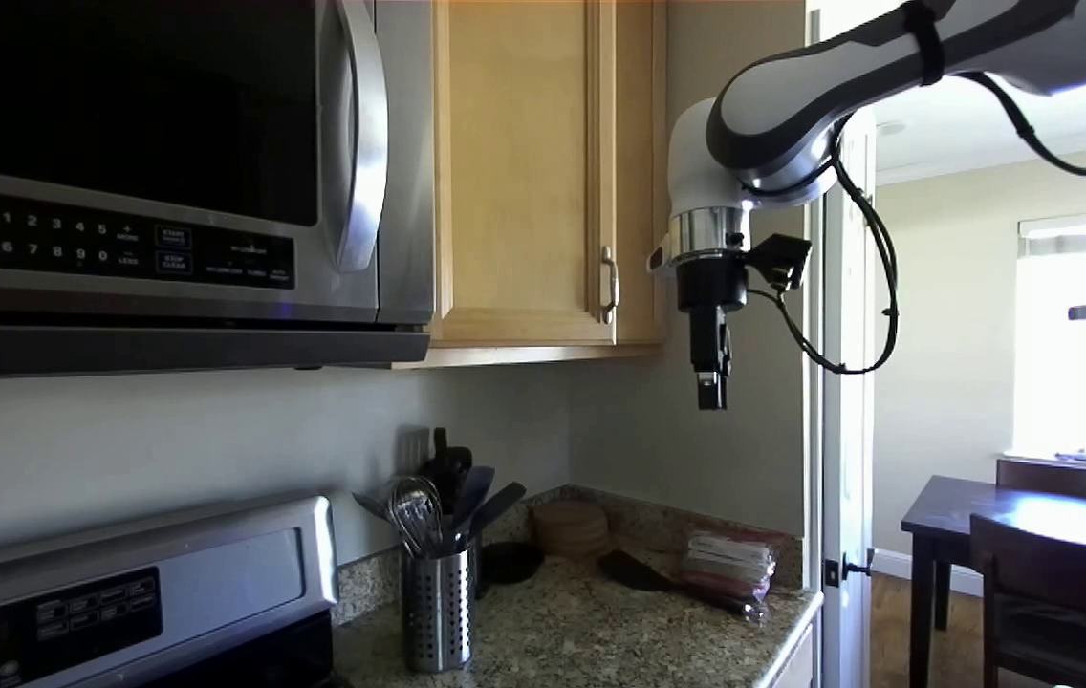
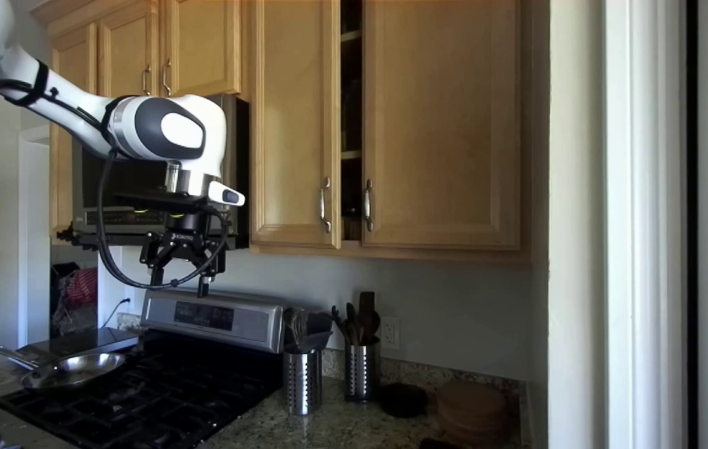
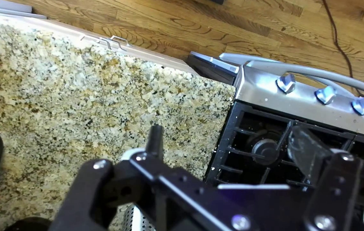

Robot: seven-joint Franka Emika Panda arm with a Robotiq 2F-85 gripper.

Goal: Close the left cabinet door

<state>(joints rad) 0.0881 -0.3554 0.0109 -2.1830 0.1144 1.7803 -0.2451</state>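
Observation:
The left cabinet door is a tall honey-coloured panel, seen in both exterior views. It stands ajar; a dark gap with shelves shows beside its handle edge. Its silver bar handle also shows in an exterior view. My gripper is open and empty, pointing down, with its fingertips below the level of the door's bottom edge. It is apart from the door; it also shows in an exterior view. In the wrist view, the spread fingers are over the counter and stove; the door is out of view.
The right cabinet door is beside the gap. The microwave is on the left door's other side. Below are the stove, a pan, utensil holders and the granite counter. A wall bounds the counter.

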